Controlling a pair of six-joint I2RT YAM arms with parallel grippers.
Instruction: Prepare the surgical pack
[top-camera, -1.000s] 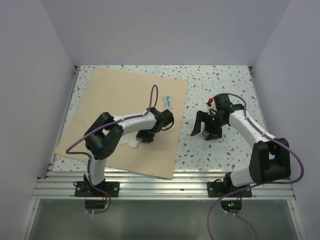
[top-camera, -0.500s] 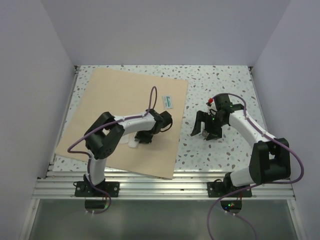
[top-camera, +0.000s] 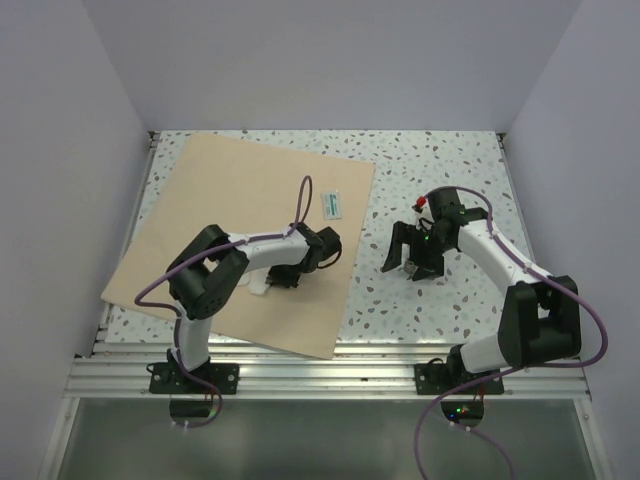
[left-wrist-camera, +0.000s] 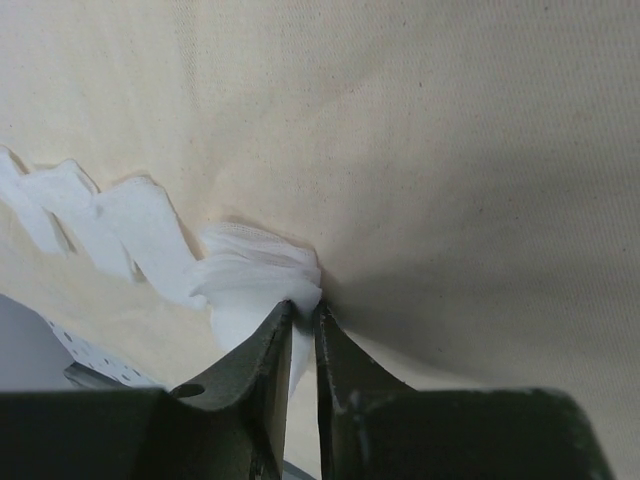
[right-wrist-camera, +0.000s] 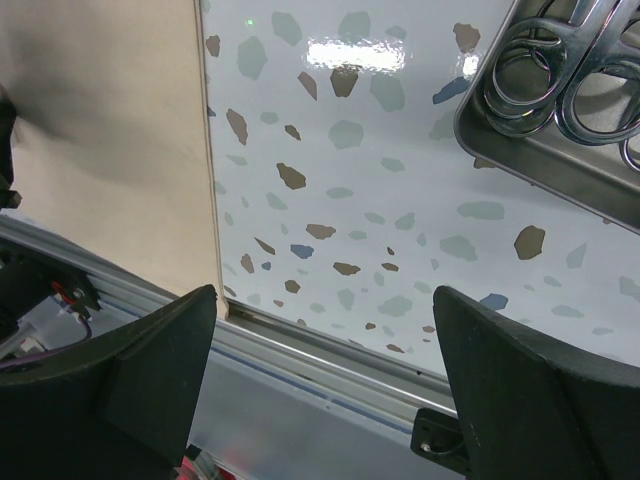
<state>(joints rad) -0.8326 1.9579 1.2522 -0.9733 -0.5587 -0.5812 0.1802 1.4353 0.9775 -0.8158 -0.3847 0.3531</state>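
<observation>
The tan wrap sheet (top-camera: 230, 210) lies flat on the left half of the speckled table and fills the left wrist view (left-wrist-camera: 450, 150). My left gripper (top-camera: 287, 272) is low over the sheet's near middle, shut (left-wrist-camera: 305, 308) on a bunched end of white gauze (left-wrist-camera: 255, 275) that trails to the left; the gauze also shows in the top view (top-camera: 262, 286). My right gripper (top-camera: 404, 260) is open and empty (right-wrist-camera: 325, 293) above the bare table, just right of the sheet's edge (right-wrist-camera: 100, 130). A steel tray (right-wrist-camera: 560, 165) with scissors handles (right-wrist-camera: 560, 85) sits at the upper right of the right wrist view.
A small white and green packet (top-camera: 333, 205) lies on the sheet's far right part. An aluminium rail (top-camera: 330, 375) runs along the near table edge and also shows in the right wrist view (right-wrist-camera: 330, 350). Grey walls close in the left, back and right sides.
My left gripper has moved a little to the left with the gauze, and the sheet with its packet has slid slightly left too. The right arm has not moved.
</observation>
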